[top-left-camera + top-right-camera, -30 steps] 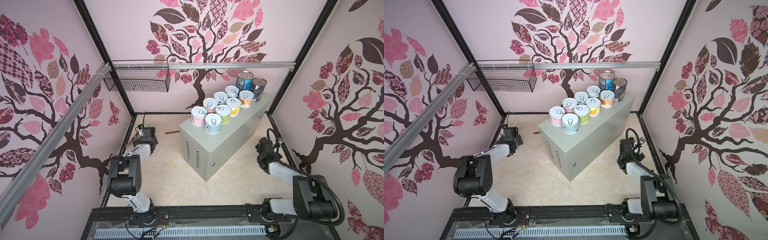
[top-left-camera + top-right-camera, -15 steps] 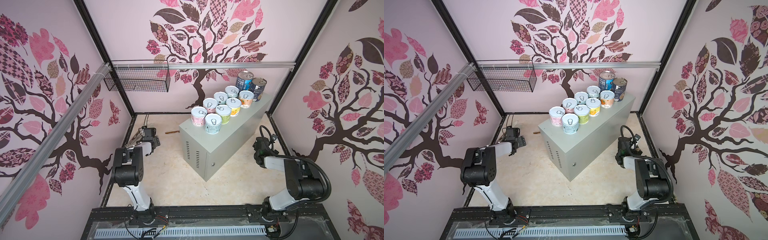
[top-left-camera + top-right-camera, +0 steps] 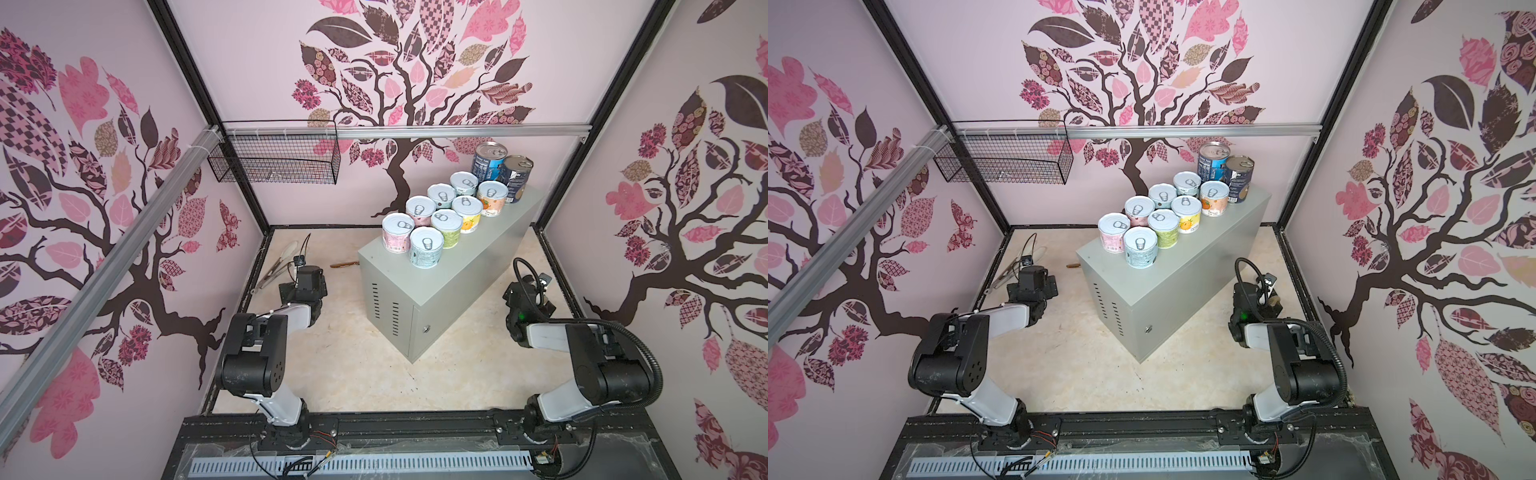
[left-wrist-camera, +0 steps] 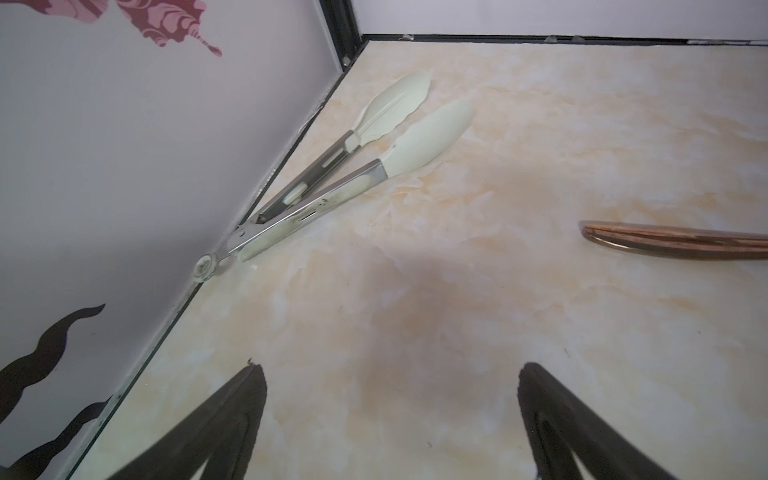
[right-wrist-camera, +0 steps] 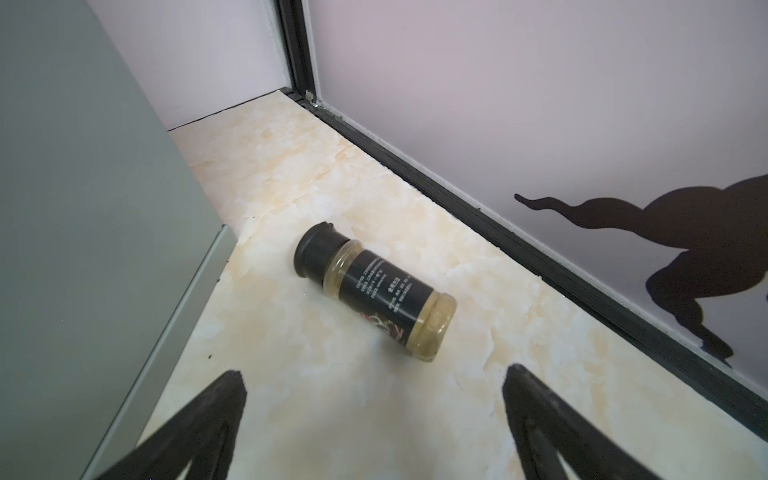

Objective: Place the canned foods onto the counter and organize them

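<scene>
Several short pastel canned foods (image 3: 440, 216) (image 3: 1163, 216) stand upright in two rows on the grey counter (image 3: 457, 282) (image 3: 1183, 286). Two taller dark-labelled cans (image 3: 500, 170) (image 3: 1225, 170) stand at its far end. My left gripper (image 4: 390, 370) hangs open over bare floor, left of the counter, holding nothing. My right gripper (image 5: 374, 372) is open low over the floor, between the counter's side (image 5: 83, 249) and the right wall, empty too. Both are well apart from the cans.
A spice jar (image 5: 374, 286) lies on its side just ahead of the right gripper. Cream-tipped tongs (image 4: 332, 178) (image 3: 276, 266) lie along the left wall, and a copper utensil (image 4: 673, 241) (image 3: 343, 264) lies near the counter. A black wire basket (image 3: 274, 160) hangs from the back rail.
Both arms have shifted their elbows a little while the grippers stay low and open. The cans have not moved.
</scene>
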